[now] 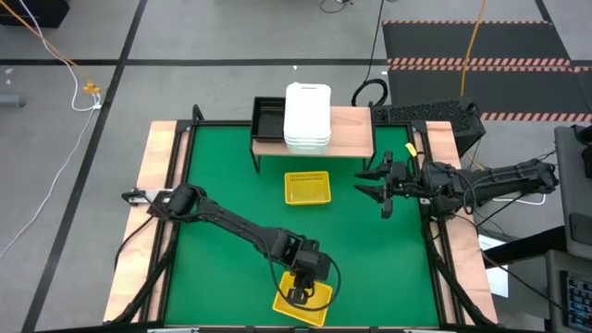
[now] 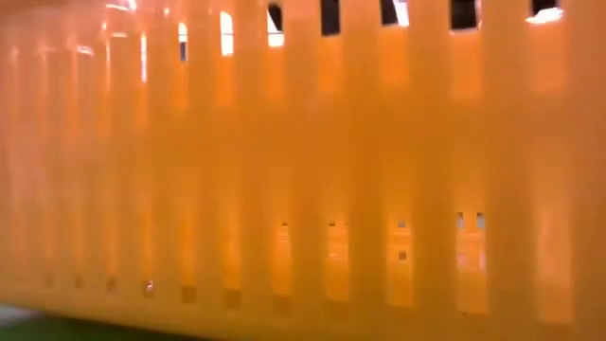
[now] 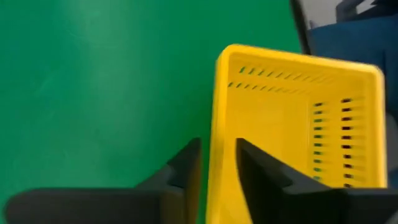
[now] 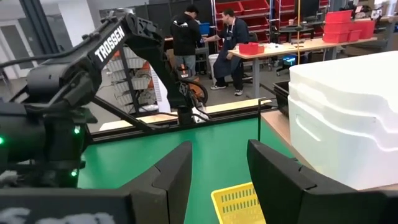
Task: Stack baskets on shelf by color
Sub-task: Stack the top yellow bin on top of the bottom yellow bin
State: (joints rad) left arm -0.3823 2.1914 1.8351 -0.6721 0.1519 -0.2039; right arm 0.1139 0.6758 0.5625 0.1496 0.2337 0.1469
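A yellow mesh basket lies askew at the table's near edge and fills the low view. My left gripper points steeply down over it, open. Its fingers stand astride one side wall, one finger outside and one inside. A second yellow basket rests bottom-down on the green mat in front of the shelf. On the shelf stand a stack of white baskets and a black basket. My right gripper waits open and level at the right, holding nothing. My left gripper has the yellow basket's side wall between its two fingers, one finger inside the basket and one outside, coming from above and slanting down. I cannot tell whether either finger still touches the wall. The basket lies on the table.
The right part of the shelf board is bare. The right wrist view shows the white stack close by, the middle yellow basket below, and people at workbenches beyond the table. Wooden strips border the mat.
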